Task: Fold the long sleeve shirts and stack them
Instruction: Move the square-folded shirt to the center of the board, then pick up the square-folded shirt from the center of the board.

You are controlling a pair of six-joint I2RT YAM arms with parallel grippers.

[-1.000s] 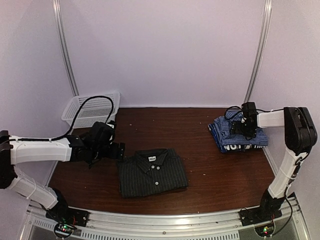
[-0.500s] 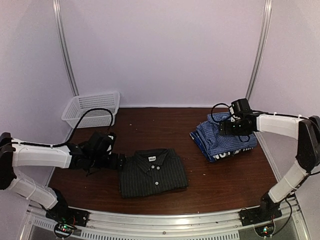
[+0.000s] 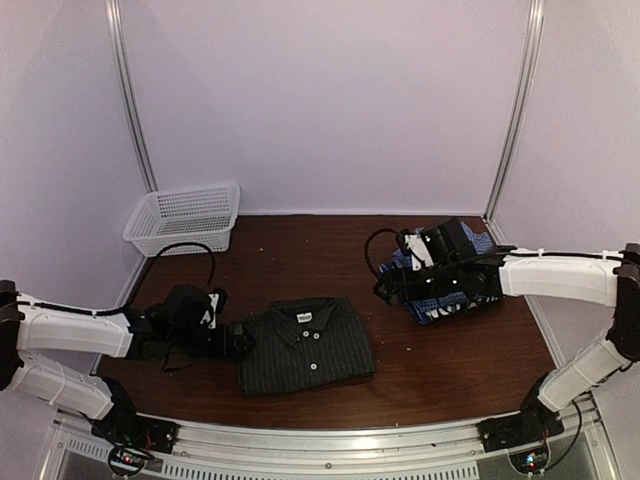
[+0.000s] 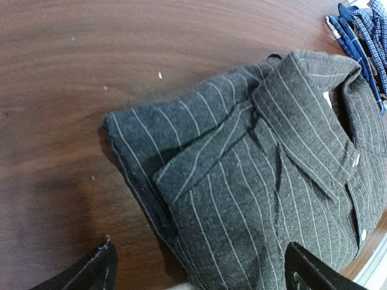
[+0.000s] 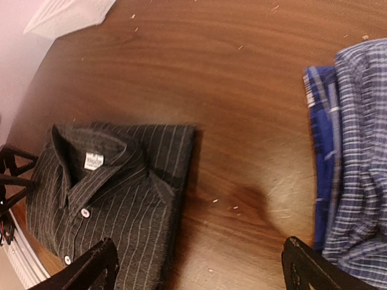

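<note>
Left gripper [image 3: 238,340], jaws spread wide, sits at the left edge of the folded black pinstriped shirt [image 3: 305,345] on the near-middle brown surface [image 3: 330,250]. The right gripper [image 3: 390,288], likewise released, hovers at the left edge of the blue checked stack [image 5: 357,151] at right.

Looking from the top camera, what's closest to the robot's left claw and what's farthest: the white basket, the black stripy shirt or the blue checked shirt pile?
1. Black pinstriped button-up shirt, right beside the left claw, mid-table.
2. White plastic mesh basket, back-left corner.
3. Pile of blue checked shirts, over on the right.
</note>
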